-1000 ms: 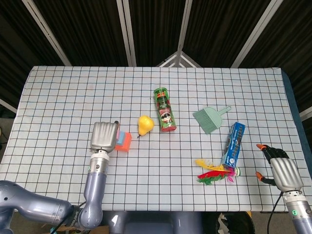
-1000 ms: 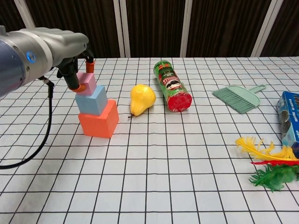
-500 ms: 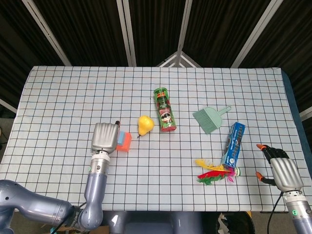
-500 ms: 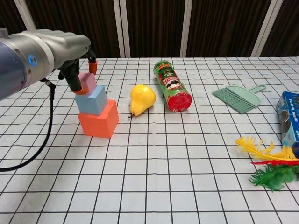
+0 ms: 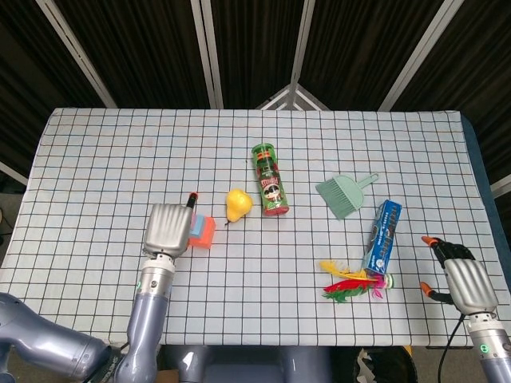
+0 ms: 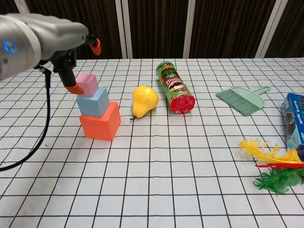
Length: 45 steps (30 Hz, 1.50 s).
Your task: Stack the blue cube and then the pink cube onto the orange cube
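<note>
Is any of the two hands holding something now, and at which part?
Nothing is held. The left hand is open beside the pink cube, its fingers apart from it. The right hand is open too.

Stack hemmed on its right, open on your near side.
The pear sits just right of the cube stack, with the can beyond it; the worktop in front gives you open room.

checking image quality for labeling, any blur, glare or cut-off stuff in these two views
Chest view: sharp and evenly lit, soft shadows; left hand looms large at the edge, blue box cropped. Head view: sharp, dark background above table; left hand covers most of the stack.
</note>
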Each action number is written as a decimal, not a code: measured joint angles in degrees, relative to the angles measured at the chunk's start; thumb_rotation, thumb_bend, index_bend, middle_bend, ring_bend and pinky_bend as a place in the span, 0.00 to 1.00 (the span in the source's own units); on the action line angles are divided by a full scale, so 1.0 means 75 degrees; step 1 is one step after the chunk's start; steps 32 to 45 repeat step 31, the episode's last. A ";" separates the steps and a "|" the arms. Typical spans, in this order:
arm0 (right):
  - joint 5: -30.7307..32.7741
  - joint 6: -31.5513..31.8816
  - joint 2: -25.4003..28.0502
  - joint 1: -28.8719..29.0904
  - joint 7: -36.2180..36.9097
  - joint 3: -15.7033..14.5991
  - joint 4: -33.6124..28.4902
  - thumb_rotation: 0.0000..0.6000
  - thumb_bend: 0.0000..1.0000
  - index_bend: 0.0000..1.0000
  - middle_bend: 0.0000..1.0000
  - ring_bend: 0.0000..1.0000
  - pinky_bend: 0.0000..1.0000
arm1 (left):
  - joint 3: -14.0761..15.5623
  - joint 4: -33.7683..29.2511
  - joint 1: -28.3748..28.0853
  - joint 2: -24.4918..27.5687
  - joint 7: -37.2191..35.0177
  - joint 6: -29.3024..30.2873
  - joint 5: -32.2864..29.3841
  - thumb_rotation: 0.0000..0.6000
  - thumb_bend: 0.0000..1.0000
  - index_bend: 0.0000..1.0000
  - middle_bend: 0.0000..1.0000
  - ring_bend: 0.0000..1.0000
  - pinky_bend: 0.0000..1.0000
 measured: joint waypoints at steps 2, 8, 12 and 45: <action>-0.0033 0.0042 0.0018 -0.0017 0.0022 -0.0007 -0.0011 1.00 0.30 0.18 0.20 0.22 0.19 | 0.0147 -0.0576 0.0169 0.0327 -0.0116 0.0285 0.0510 1.00 0.25 0.25 0.81 0.56 0.67; -0.0150 0.0207 0.0052 -0.0081 -0.0005 -0.0034 -0.0097 1.00 0.30 0.18 0.20 0.22 0.19 | 0.1625 -0.1299 0.1260 0.1356 -0.1562 0.0677 0.2849 1.00 0.25 0.21 0.50 0.31 0.46; -0.0174 0.0304 0.0051 -0.0126 -0.0135 -0.0039 -0.0165 1.00 0.30 0.18 0.20 0.22 0.19 | 0.3243 -0.1099 0.2122 0.2039 -0.3413 0.0613 0.4200 1.00 0.25 0.22 0.37 0.21 0.41; 0.0160 0.0353 -0.0075 -0.0161 -0.0597 0.0115 -0.0146 1.00 0.30 0.18 0.20 0.21 0.17 | 0.4404 0.3200 0.4609 0.2828 -0.7489 -0.0309 0.6339 1.00 0.26 0.13 0.11 0.02 0.14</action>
